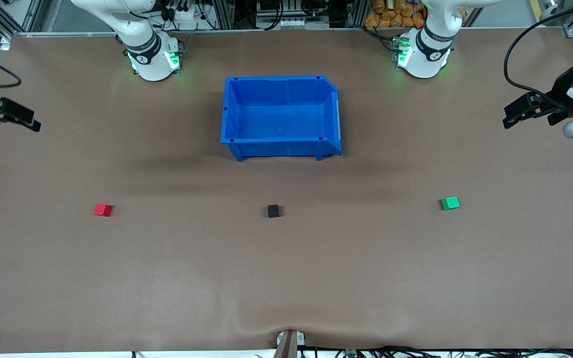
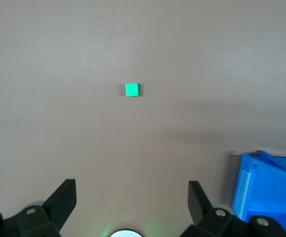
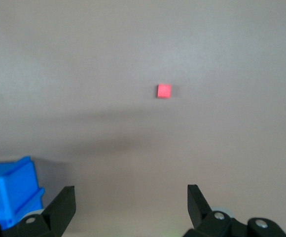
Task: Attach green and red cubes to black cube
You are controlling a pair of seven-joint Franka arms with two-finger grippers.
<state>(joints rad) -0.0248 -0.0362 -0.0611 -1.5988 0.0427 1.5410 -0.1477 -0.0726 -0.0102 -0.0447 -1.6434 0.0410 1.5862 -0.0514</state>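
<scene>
While both end effectors point(image 2: 128, 197) point(image 3: 128, 197) hang released, smooth black cube point(image 1: 273, 211) sits untouched.

Brown matte table surface point(image 1: 286, 278), evenly lit; aluminium frame rails point(image 1: 67, 34) and black cables point(image 1: 520, 54) along its edges.

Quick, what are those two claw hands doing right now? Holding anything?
Left gripper: open, holding nothing, up over the table at the left arm's end.
Right gripper: open, holding nothing, up over the table at the right arm's end.
</scene>
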